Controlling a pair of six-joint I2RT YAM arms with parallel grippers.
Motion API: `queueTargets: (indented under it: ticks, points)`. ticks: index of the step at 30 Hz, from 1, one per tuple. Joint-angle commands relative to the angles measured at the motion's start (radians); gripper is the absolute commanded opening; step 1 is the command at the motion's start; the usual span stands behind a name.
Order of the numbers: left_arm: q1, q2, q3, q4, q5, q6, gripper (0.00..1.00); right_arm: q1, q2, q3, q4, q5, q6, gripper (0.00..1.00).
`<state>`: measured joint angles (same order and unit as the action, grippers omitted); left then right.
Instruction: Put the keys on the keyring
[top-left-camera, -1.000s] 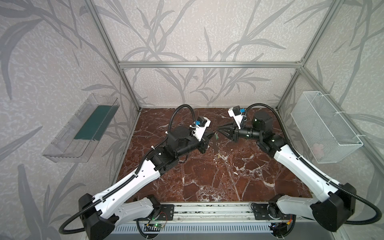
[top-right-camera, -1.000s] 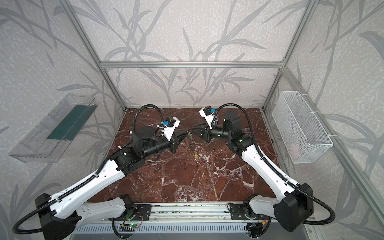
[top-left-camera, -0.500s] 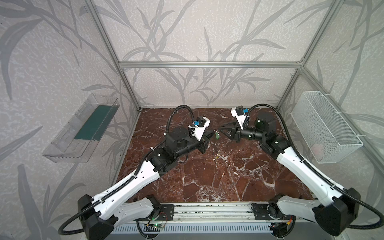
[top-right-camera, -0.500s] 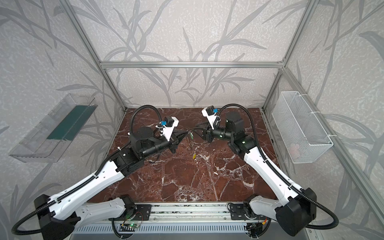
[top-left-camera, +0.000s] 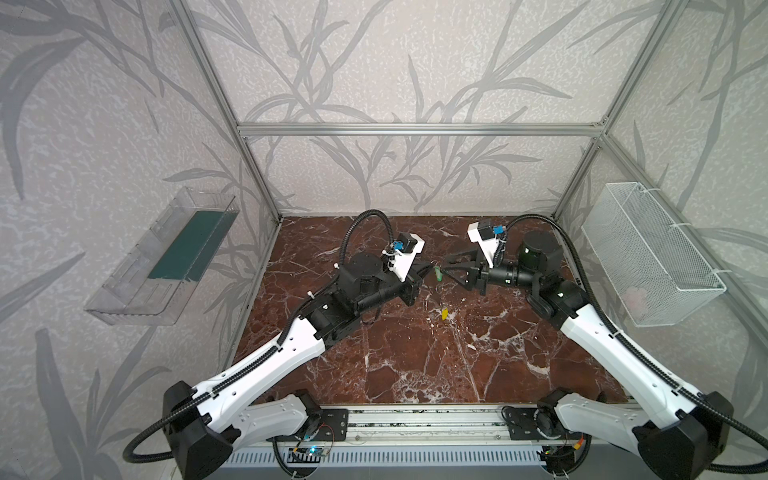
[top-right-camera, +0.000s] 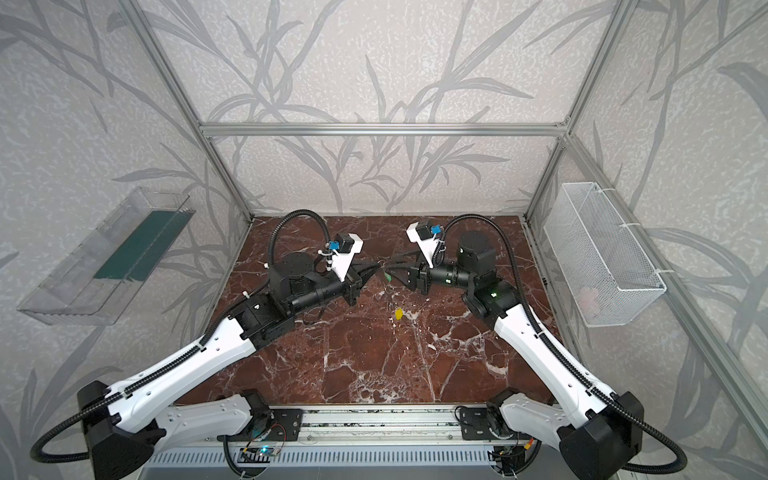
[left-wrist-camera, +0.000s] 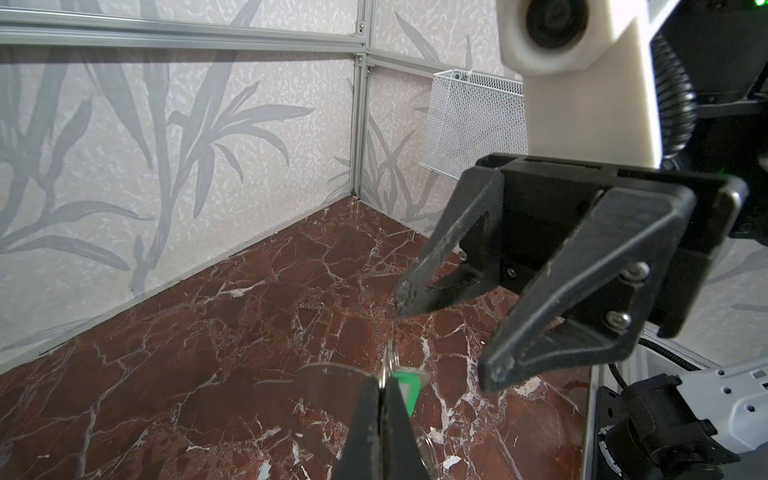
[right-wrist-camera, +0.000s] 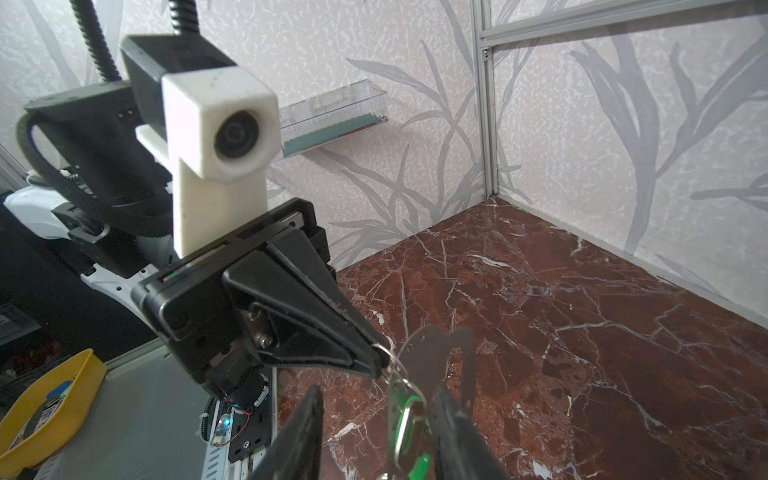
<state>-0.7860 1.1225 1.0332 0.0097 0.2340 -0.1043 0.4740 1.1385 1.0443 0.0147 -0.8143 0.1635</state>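
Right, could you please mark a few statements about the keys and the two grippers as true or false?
1. The left gripper is shut, with the keyring at its tips. True.
2. The right gripper is clamped on the green-tagged key. False: its jaws stand open.
3. The yellow-tagged key lies on the marble table. True.
4. The green-tagged key lies flat on the table. False: it hangs in the air below the left gripper's tips.
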Motion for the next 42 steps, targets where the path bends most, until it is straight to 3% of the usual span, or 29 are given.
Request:
queueTargets:
  ticks: [1, 34, 42]
  points:
    - [0.000, -0.016, 0.013, 0.070, 0.009, -0.009, 0.00, -0.003, 0.014, -0.007, -0.001, -0.037, -0.009, 0.42]
    - [0.001, -0.044, -0.010, 0.070, 0.010, -0.012, 0.00, -0.001, 0.041, 0.006, -0.049, -0.003, -0.048, 0.00]
    - [0.001, -0.045, -0.011, 0.076, 0.014, -0.008, 0.00, 0.000, 0.046, 0.034, -0.108, -0.074, -0.096, 0.00]
